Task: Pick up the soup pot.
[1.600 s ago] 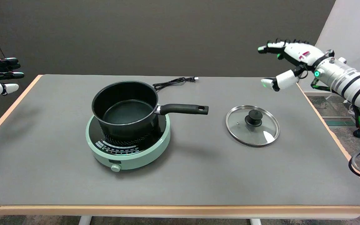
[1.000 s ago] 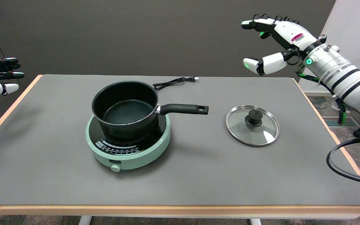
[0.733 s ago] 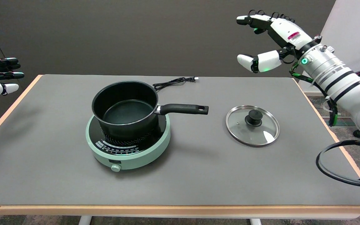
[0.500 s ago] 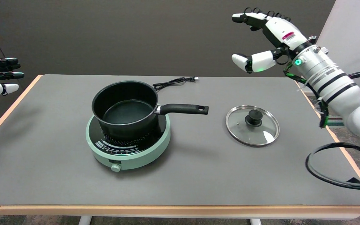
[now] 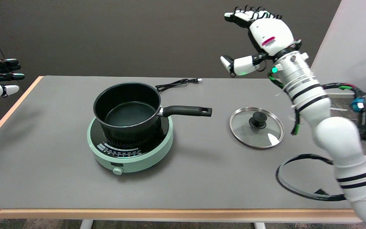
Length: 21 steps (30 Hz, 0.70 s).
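My hand (image 5: pixel 267 30) — glossy white plastic shell, black fingers, pot (image 5: pixel 127 109) matt black, lid (image 5: pixel 256 127) clear glass in shiny metal band, cooker (image 5: pixel 130 147) — smooth mint plastic, glossy black top, table (image 5: pixel 202 171) matt grey.

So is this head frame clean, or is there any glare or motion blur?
Head view: mostly sharp and evenly lit; a bright glare patch on the glass lid; slight motion blur on the right arm's forearm, while the right hand and soup pot stay crisp; soft shadows on the table.

Even light, soft shadows, sharp.
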Each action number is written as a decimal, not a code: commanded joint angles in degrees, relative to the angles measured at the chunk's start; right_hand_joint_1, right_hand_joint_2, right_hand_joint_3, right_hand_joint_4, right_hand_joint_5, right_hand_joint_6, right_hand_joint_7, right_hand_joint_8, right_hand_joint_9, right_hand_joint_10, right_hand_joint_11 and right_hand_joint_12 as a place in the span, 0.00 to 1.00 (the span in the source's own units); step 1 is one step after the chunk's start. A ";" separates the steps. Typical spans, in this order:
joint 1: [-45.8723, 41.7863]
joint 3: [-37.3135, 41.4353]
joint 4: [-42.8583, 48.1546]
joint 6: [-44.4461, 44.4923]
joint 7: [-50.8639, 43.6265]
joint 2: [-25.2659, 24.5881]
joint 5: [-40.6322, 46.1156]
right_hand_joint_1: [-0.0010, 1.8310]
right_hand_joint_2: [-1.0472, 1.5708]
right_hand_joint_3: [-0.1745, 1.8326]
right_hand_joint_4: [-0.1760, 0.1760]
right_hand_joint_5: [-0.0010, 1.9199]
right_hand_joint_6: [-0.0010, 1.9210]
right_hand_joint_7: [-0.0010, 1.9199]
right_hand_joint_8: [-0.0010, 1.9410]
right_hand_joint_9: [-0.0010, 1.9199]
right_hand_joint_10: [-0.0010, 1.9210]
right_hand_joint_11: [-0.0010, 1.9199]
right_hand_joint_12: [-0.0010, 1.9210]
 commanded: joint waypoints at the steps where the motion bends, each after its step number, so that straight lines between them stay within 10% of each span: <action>1: 0.68 -15.66 0.39 17.39 -8.70 -13.06 -24.12 0.43 0.56 0.56 0.80 0.22 0.09 0.20 0.08 0.20 0.15 0.14 0.35; 21: -0.86 -30.46 0.33 36.86 -14.85 -15.15 -29.56 0.44 0.57 0.57 0.79 0.23 0.10 0.22 0.09 0.22 0.13 0.14 0.33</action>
